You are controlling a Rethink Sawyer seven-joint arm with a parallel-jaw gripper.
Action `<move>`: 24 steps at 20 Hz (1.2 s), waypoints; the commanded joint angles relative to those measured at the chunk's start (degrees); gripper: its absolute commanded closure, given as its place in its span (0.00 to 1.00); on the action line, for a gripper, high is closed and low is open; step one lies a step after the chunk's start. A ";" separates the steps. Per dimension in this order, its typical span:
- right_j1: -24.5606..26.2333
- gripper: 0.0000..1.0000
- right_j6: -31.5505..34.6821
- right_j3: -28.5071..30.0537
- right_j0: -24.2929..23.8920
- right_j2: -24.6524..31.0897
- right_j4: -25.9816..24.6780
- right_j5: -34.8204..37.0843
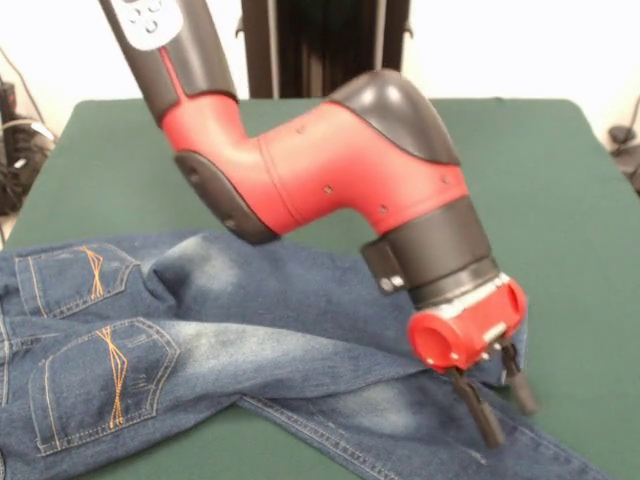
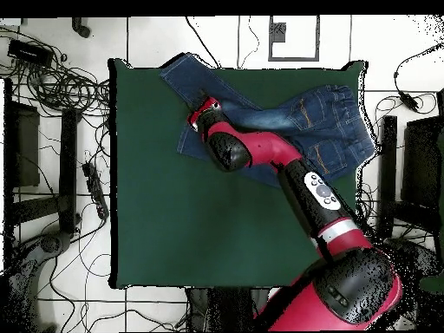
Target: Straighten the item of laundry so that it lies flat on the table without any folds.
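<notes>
The item of laundry [image 1: 250,330], a small pair of blue jeans, lies back side up along the table's [image 1: 560,200] near edge. Its orange-stitched pockets are at the left and its legs run right. One leg crosses over the other, leaving a fold and wrinkles. My gripper [image 1: 510,424] hangs tilted just above the leg ends at the right, its two black fingers apart and nothing between them. From above, the jeans [image 2: 321,117] lie along the table's [image 2: 191,225] top edge, and the gripper [image 2: 197,110] is over the legs.
My red arm [image 1: 330,160] reaches low across the middle of the jeans. Green table surface stretches behind and to the right of the cloth. Cables [image 2: 52,87] and dark equipment [image 2: 22,147] lie on the floor around the table.
</notes>
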 commanded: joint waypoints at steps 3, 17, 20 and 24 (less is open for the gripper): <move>-1.73 0.00 6.08 4.91 -3.45 0.03 -0.39 -0.07; 5.78 0.00 3.33 -4.86 -0.55 0.12 -1.76 0.01; 4.64 0.00 3.23 -2.14 -1.74 2.75 -1.12 0.25; 2.48 0.00 3.93 2.25 -3.02 5.43 -0.51 0.35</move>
